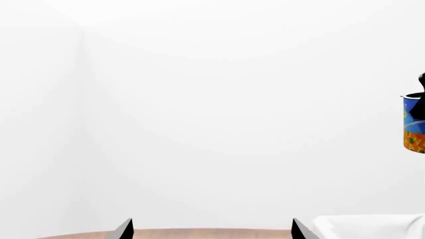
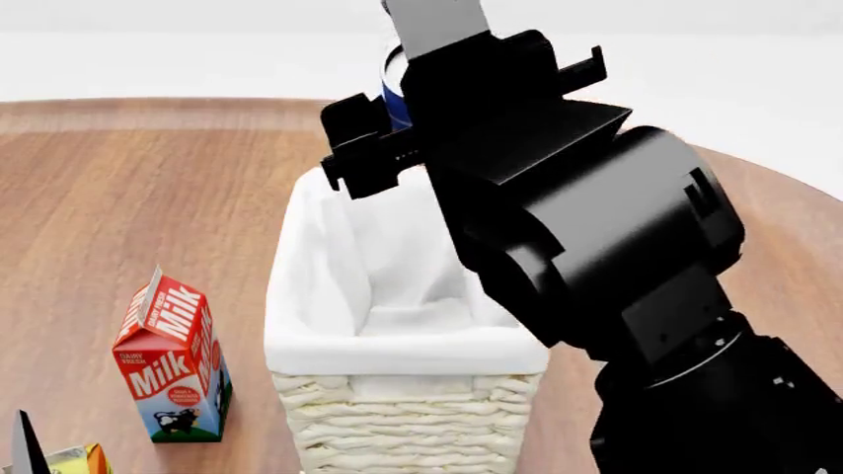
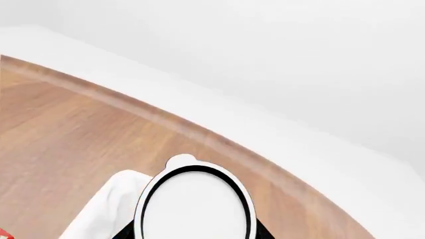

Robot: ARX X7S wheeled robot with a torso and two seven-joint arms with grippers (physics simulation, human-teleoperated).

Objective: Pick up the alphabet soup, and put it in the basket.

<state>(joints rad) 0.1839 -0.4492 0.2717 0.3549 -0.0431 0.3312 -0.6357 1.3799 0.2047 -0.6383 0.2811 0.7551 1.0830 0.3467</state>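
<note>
The alphabet soup can shows as a blue sliver (image 2: 390,91) behind my right arm, held in the air above the far end of the basket (image 2: 395,415). The basket is tall, cream wicker, with a white cloth lining. In the right wrist view the can's white lid with a black ring (image 3: 194,201) fills the space between the dark fingers (image 3: 260,234) of my right gripper (image 3: 194,235), which is shut on it. The left wrist view shows the can (image 1: 413,124) at the far edge. My left gripper (image 1: 212,230) is open and empty, low at the table's near left.
A red and white milk carton (image 2: 172,365) stands left of the basket. A yellow-orange carton (image 2: 73,461) sits at the near left beside my left fingertip (image 2: 27,442). The round wooden table (image 2: 132,197) extends behind. The basket's cloth rim (image 1: 371,226) lies below my right gripper.
</note>
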